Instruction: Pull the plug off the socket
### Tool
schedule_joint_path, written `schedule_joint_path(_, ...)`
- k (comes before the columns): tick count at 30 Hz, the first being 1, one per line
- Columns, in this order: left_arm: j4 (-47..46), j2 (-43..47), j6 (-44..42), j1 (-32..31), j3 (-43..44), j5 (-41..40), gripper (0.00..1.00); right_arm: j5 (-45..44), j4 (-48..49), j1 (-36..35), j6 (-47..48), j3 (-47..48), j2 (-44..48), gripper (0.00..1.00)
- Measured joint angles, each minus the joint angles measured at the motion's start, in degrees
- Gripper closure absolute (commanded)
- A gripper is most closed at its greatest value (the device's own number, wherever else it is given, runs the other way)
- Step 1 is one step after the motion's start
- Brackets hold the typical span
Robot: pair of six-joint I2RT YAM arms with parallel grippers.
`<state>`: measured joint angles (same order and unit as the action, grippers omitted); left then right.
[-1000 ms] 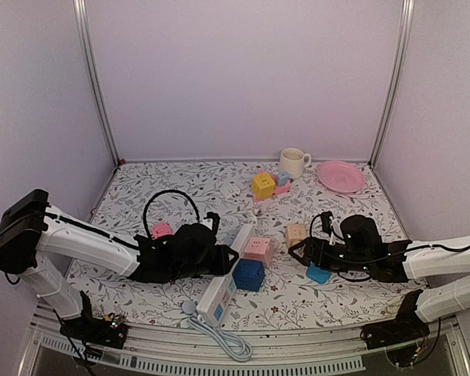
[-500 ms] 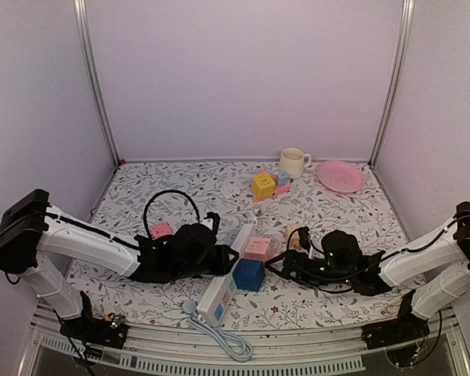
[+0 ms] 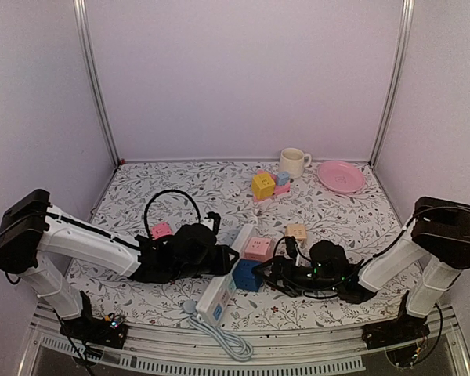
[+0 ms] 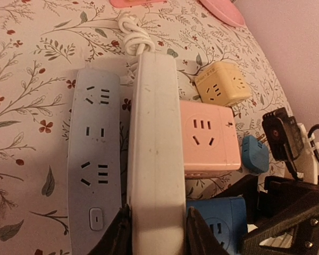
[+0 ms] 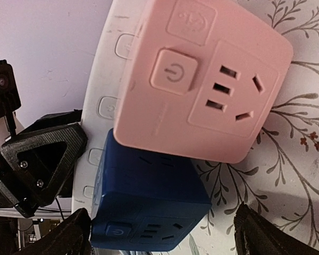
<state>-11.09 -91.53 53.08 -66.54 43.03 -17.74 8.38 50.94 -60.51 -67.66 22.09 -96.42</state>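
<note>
A white power strip [image 3: 218, 294] lies at the front middle of the table. A dark blue cube plug [image 3: 248, 275] and a pink cube plug [image 3: 257, 249] sit against its right side. My left gripper [image 3: 224, 259] is shut on the power strip [image 4: 155, 159], one finger on each long side. My right gripper [image 3: 271, 276] is open just right of the blue cube. In the right wrist view the blue cube [image 5: 149, 202] lies between the fingertips [image 5: 58, 239], with a gap on the right side. The pink cube [image 5: 202, 79] sits just beyond it.
A second grey strip [image 4: 93, 159] lies beside the white one. A beige cube [image 3: 296, 232] sits behind my right arm, and a small blue plug [image 4: 254, 154] next to it. A yellow cube [image 3: 262, 185], mug [image 3: 293, 162] and pink plate [image 3: 341, 176] stand at the back. A black cable loop [image 3: 171, 200] arches over my left gripper.
My right arm has moved left across the table until its open gripper reached the blue cube. The left arm and the power strip have not moved.
</note>
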Motion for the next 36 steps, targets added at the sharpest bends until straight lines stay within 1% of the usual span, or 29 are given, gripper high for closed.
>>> schedule_joint_path(7,-0.33,-0.2,-0.24,0.0,0.0,0.07,0.88,1.84,8.68,-0.2,-3.61,0.9,-5.92,0.16)
schedule_joint_path(10,-0.92,-0.42,-0.39,0.0,0.0,0.17,0.87,2.25,9.84,-0.24,-4.44,1.81,-7.5,0.24)
schedule_joint_path(12,-0.98,-0.42,-0.5,0.0,0.0,0.2,0.86,2.34,10.34,-0.24,-5.07,1.97,-7.96,0.35)
schedule_joint_path(16,-0.96,-0.42,-0.66,-0.02,-0.07,0.02,0.79,2.23,10.49,-0.02,-7.93,1.97,-8.04,0.7)
schedule_joint_path(19,-1.01,-0.42,-0.81,-0.02,-0.07,0.09,0.73,2.14,10.56,-0.04,-7.96,1.92,-8.04,0.82)
schedule_joint_path(21,-1.09,-0.42,-0.87,-0.02,-0.11,0.15,0.65,1.86,10.36,-0.13,-7.93,1.79,-7.76,0.89)
schedule_joint_path(25,-1.49,-0.42,-1.14,-0.11,-0.13,1.05,0.53,0.63,6.88,-0.26,-7.08,1.31,-4.63,0.95)
schedule_joint_path(28,-1.44,-0.42,-1.09,-0.48,-0.2,2.19,0.38,-1.49,0.44,-0.26,-4.39,1.2,1.27,0.96)
schedule_joint_path(30,-1.55,-0.42,-1.44,-0.5,-0.2,2.69,0.31,-3.72,-4.26,-0.24,-1.66,1.2,5.09,0.96)
schedule_joint_path(36,-1.51,-0.85,-2.14,-1.16,-0.15,4.02,0.3,-9.2,-17.84,-0.26,6.16,1.2,15.04,0.96)
